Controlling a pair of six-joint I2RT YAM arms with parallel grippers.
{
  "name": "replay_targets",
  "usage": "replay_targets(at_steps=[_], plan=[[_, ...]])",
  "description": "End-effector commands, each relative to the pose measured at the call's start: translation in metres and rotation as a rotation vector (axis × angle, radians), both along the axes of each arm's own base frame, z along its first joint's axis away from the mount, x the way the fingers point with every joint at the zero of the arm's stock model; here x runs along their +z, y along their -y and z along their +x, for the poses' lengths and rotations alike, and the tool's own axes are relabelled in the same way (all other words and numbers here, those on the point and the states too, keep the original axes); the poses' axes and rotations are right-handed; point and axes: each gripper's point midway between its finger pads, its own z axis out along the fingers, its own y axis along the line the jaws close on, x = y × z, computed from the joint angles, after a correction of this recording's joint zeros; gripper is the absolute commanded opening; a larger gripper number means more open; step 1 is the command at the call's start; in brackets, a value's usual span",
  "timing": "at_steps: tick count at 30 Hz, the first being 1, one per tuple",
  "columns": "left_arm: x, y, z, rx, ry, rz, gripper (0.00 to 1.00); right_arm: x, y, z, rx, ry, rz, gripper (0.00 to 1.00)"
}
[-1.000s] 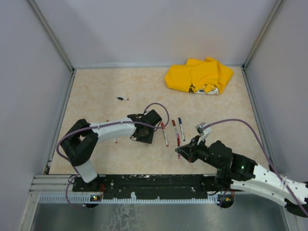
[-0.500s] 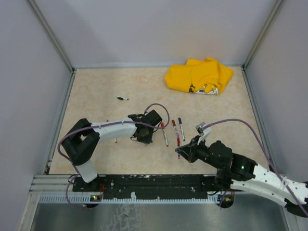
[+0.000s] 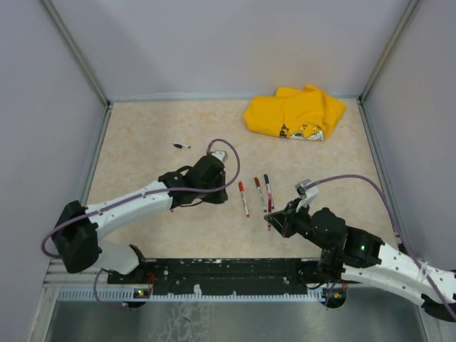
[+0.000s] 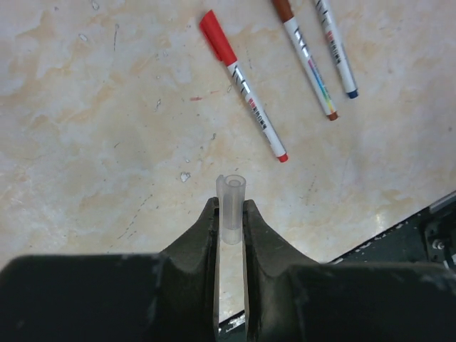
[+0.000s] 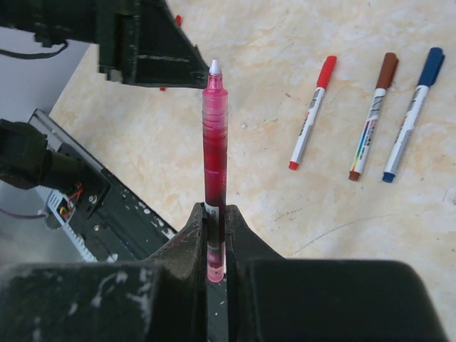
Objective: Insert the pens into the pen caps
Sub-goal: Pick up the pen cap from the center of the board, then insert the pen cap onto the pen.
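From above, the left pincer (image 3: 214, 191) hangs over the bench (image 3: 142, 164) just left of three capped pens (image 3: 261, 194) lying side by side. The right pincer (image 3: 273, 219) sits at their near ends, and a yellow cloth (image 3: 296, 112) lies at the far edge. In the left wrist view, the left pincer is clenched on a clear cap (image 4: 231, 206), its open mouth pointing forward. In the right wrist view, the right pincer is clenched on an uncapped red pen (image 5: 215, 142), its tip pointing away.
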Motion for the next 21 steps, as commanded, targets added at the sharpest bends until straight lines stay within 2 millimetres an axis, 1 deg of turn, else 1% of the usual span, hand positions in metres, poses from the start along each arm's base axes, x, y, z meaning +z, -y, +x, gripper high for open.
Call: replay_targets(at_steps=[1,5,7,9,11,14,17,21], plan=[[0.034,-0.001,0.007,0.040,0.123,-0.137,0.00,0.036,0.015,0.015,-0.108,0.066,0.059,0.00],[0.071,-0.004,0.006,0.067,0.232,-0.312,0.00,0.046,0.018,0.018,-0.133,0.087,0.083,0.00],[0.092,-0.004,0.004,0.064,0.291,-0.410,0.00,0.049,0.016,0.018,-0.123,0.095,0.088,0.00],[0.107,-0.007,-0.001,0.049,0.331,-0.477,0.00,0.052,0.010,0.016,-0.096,0.097,0.098,0.00],[0.126,-0.012,-0.005,0.049,0.372,-0.539,0.00,0.056,0.001,0.012,-0.050,0.105,0.121,0.00],[0.146,-0.014,-0.011,0.035,0.408,-0.606,0.00,0.061,-0.015,0.006,0.019,0.111,0.162,0.00],[0.162,-0.011,-0.019,-0.011,0.432,-0.676,0.00,0.072,-0.033,-0.003,0.110,0.134,0.221,0.00],[0.177,-0.004,-0.032,-0.085,0.445,-0.763,0.00,0.078,-0.057,-0.014,0.231,0.150,0.235,0.00]])
